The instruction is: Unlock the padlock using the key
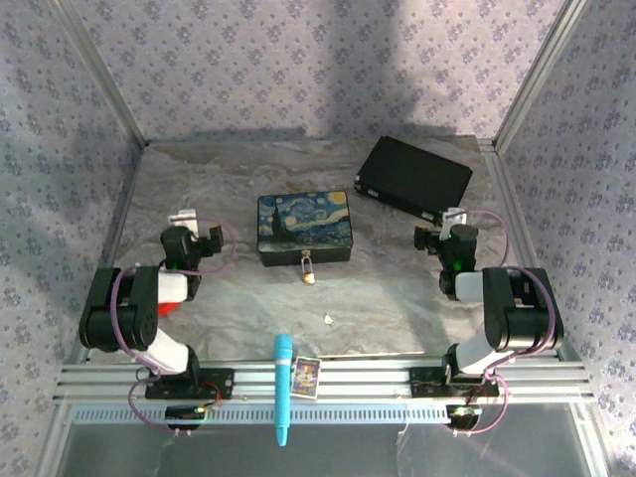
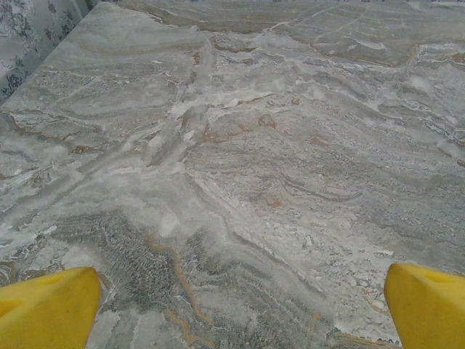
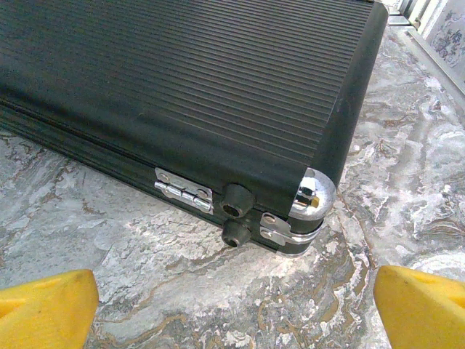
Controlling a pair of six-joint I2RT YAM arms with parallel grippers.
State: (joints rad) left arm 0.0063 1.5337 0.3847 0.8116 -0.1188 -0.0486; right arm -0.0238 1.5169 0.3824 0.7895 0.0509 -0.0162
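A tiny brass padlock (image 1: pixel 309 270) with a thin silver shackle hangs at the front of the blue starry-night tin (image 1: pixel 304 227), mid-table. The key (image 1: pixel 327 320) is a pale speck on the marble, nearer the front edge. My left gripper (image 1: pixel 185 216) sits folded back at the left, well left of the tin; its yellow fingertips (image 2: pixel 47 309) stand wide apart over bare marble, so it is open. My right gripper (image 1: pixel 454 215) is at the right, open, its yellow fingertips (image 3: pixel 421 305) spread in front of a black case's corner. Nothing is held.
A black ribbed case (image 1: pixel 414 179) with chrome corners (image 3: pixel 314 195) lies at the back right. A long cyan stick (image 1: pixel 283 388) and a small card (image 1: pixel 305 378) rest on the front rail. Patterned walls close in the marble table (image 1: pixel 238 298) on three sides.
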